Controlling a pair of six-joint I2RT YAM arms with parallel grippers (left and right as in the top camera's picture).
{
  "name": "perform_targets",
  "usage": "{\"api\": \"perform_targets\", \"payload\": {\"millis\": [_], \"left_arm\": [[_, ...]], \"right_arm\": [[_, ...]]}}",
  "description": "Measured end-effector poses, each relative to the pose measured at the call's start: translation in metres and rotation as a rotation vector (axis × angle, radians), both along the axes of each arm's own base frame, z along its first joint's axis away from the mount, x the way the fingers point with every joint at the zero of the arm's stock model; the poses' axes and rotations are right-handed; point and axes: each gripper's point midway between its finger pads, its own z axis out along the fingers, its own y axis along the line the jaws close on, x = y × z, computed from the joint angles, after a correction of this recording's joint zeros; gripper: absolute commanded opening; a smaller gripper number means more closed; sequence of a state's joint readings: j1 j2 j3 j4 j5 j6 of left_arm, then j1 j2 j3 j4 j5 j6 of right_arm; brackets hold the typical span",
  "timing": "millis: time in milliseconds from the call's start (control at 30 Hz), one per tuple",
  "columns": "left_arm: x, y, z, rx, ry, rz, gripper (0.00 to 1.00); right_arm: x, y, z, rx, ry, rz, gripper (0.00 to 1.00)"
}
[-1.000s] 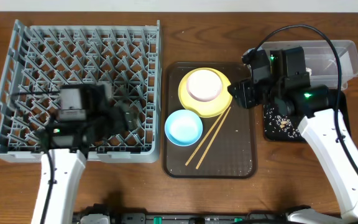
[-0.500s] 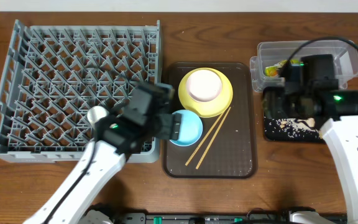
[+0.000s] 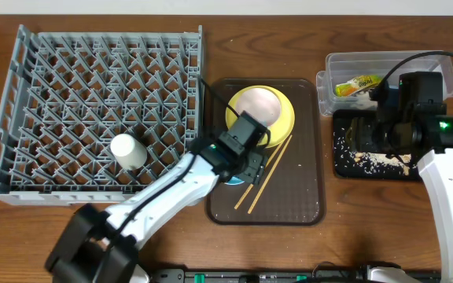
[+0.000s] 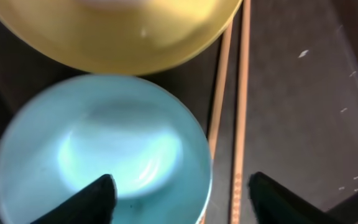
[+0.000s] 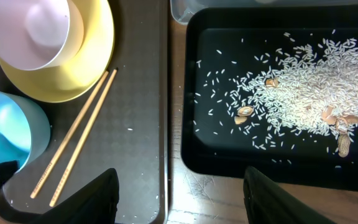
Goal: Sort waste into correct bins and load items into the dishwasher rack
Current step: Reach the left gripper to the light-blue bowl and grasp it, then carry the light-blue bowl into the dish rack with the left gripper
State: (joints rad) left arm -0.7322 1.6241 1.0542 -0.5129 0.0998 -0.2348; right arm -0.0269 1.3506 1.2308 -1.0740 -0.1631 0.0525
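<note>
Cup [image 3: 127,150] now stands in the rack [image 3: 69,79], near part; left claw [image 4: 185,196], wide and empty, has swung right over the blue bowl [image 4: 104,155], probably next to load; chopsticks [image 3: 270,169] alongside; right claw [image 5: 180,199], wide, has withdrawn above the black tray [image 5: 216,162]; wrapper [image 3: 356,84] lies in the tub [image 3: 439,63].

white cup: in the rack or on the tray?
In the rack: overhead shows the white cup on the pegs of the dishwasher rack, near its front edge, off the brown tray.

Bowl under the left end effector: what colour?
The bowl is light blue, shown best in the left wrist view.
</note>
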Motion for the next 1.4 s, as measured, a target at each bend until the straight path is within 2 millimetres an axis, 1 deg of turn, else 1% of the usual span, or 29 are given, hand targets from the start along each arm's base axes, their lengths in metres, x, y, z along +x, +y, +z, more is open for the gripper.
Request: {"api": "perform_targets", "payload": {"millis": [33, 100, 233, 300, 367, 433, 500, 733, 767, 833, 900, 1033, 1267, 1333, 1400], "left_arm": [[-0.001, 0.000, -0.007, 0.014, 0.016, -0.001, 0.61], [-0.003, 0.001, -0.016, 0.030, 0.032, -0.001, 0.57], [-0.007, 0.001, -0.035, 0.068, 0.075, -0.003, 0.52], [-0.010, 0.001, -0.043, 0.083, 0.092, -0.010, 0.48], [-0.014, -0.001, -0.048, 0.094, 0.103, -0.019, 0.39], [-0.017, -0.003, -0.050, 0.098, 0.107, -0.025, 0.32], [-0.019, -0.006, -0.050, 0.099, 0.108, -0.034, 0.27], [-0.021, -0.006, -0.051, 0.101, 0.111, -0.036, 0.19], [-0.021, -0.006, -0.050, 0.099, 0.110, -0.036, 0.12], [-0.019, -0.006, -0.045, 0.091, 0.095, -0.032, 0.06], [-0.017, -0.007, -0.034, 0.077, 0.070, -0.032, 0.06], [-0.012, -0.012, -0.005, 0.018, 0.007, -0.032, 0.06], [-0.010, -0.014, 0.026, -0.045, -0.055, -0.033, 0.06], [-0.009, -0.014, 0.039, -0.072, -0.079, -0.031, 0.06], [-0.006, -0.011, 0.058, -0.113, -0.113, -0.020, 0.06]], "right_arm": [[0.000, 0.000, 0.000, 0.000, 0.000, 0.000, 0.62], [0.000, 0.000, 0.000, 0.000, 0.000, 0.000, 0.62], [0.000, 0.000, 0.000, 0.000, 0.000, 0.000, 0.62], [0.000, 0.000, 0.000, 0.000, 0.000, 0.000, 0.62], [0.000, 0.000, 0.000, 0.000, 0.002, 0.000, 0.62], [-0.001, 0.000, -0.001, 0.000, 0.006, 0.000, 0.62], [-0.002, 0.000, -0.001, 0.000, 0.010, 0.000, 0.62], [-0.004, 0.000, -0.001, 0.000, 0.016, 0.000, 0.62], [-0.004, 0.000, -0.001, 0.000, 0.016, 0.000, 0.62], [-0.003, 0.000, -0.001, 0.000, 0.015, 0.000, 0.62], [-0.003, 0.000, -0.001, 0.000, 0.015, 0.000, 0.61], [-0.004, 0.000, -0.001, 0.000, 0.016, 0.000, 0.62], [-0.004, 0.000, -0.002, 0.000, 0.018, 0.000, 0.62], [-0.004, 0.000, -0.002, 0.000, 0.018, 0.000, 0.62], [-0.004, 0.000, -0.002, 0.001, 0.019, 0.000, 0.62]]}}
